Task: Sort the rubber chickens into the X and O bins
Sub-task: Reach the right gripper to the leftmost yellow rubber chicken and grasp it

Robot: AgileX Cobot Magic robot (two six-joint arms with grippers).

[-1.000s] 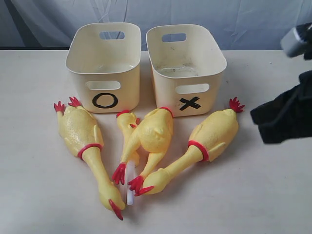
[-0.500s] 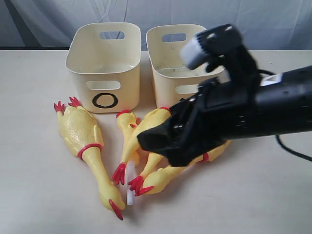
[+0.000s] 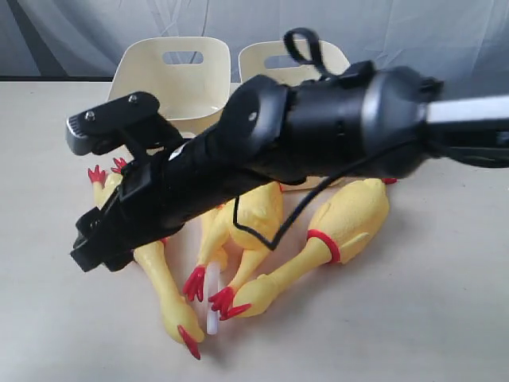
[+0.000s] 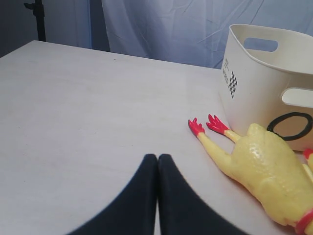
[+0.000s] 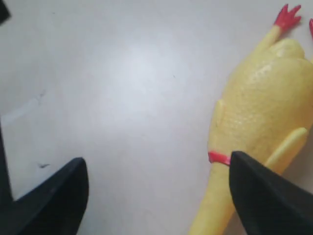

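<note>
Several yellow rubber chickens lie in front of the two cream bins. My right arm reaches across them, and its gripper (image 3: 103, 247) hangs open over the leftmost chicken (image 3: 167, 294), whose body it hides. In the right wrist view the gripper (image 5: 159, 171) is wide open above bare table, with one finger beside that chicken (image 5: 259, 112) at its red neck ring (image 5: 218, 157). The middle chicken (image 3: 254, 215) and the right chicken (image 3: 350, 211) lie untouched. The O bin (image 3: 179, 79) and the X bin (image 3: 274, 57) show their rims and inner back walls. My left gripper (image 4: 157, 157) is shut and empty, left of the O bin (image 4: 254, 63).
A small white stick (image 3: 212, 298) lies between the chickens' red feet. A smaller chicken (image 3: 211, 239) lies partly under the middle one. In the left wrist view the leftmost chicken's feet (image 4: 208, 126) reach the O bin's wall. Grey cloth hangs behind the table.
My right arm has swung in from the right edge across the chickens to the left. It now covers both bin fronts and the leftmost chicken's body. The chickens have not moved.
</note>
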